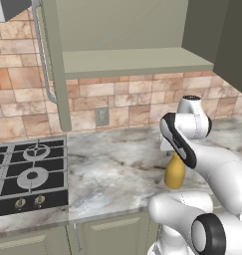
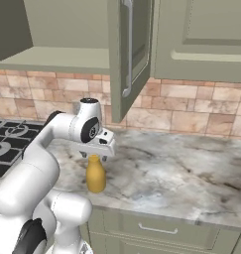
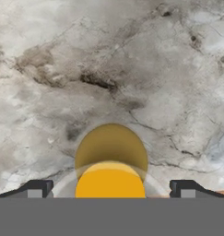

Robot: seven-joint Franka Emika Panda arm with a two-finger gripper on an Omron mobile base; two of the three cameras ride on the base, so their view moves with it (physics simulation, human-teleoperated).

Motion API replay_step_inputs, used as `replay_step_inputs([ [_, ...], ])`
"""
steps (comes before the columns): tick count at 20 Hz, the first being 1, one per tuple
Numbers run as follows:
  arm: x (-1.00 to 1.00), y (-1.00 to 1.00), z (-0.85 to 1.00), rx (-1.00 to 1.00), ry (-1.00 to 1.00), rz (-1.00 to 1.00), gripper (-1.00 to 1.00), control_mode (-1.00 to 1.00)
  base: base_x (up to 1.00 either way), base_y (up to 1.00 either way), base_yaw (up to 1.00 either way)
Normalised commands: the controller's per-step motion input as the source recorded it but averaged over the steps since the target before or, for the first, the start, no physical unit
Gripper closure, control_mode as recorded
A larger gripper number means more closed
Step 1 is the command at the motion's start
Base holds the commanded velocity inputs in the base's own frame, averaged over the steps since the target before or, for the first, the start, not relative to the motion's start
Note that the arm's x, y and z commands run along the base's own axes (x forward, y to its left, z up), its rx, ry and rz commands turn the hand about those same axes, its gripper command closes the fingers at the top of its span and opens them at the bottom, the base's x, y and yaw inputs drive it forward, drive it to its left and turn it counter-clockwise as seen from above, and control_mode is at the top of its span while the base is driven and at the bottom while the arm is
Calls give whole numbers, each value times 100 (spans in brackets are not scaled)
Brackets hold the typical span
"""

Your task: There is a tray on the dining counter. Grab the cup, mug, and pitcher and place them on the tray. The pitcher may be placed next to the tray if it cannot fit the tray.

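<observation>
One smooth mustard pitcher (image 2: 95,174) (narrow neck, rounded body) stands on veined marble counter (image 2: 181,171); one gripper (image 3: 111,191) above, fingers spread wide, empty

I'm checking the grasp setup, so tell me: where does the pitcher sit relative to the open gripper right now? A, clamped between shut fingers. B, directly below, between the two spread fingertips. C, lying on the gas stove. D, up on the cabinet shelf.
B: in the hand view the pitcher stands centred between the gripper's wide-apart fingertips, upright on the marbled wall counter.
</observation>
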Motion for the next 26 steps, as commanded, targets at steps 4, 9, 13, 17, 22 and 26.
replay_step_inputs([
  [4,0,0,-14,0,0,0,-100,-100,0,0,0],
  [9,0,0,-6,0,0,0,-100,-100,0,0,0],
  [13,0,0,0,0,0,0,-100,-100,0,0,0],
  [17,0,0,0,0,0,0,-100,-100,0,0,0],
  [22,0,0,0,0,0,0,100,-100,0,0,0],
  [26,0,0,0,0,0,0,100,-100,0,0,0],
])
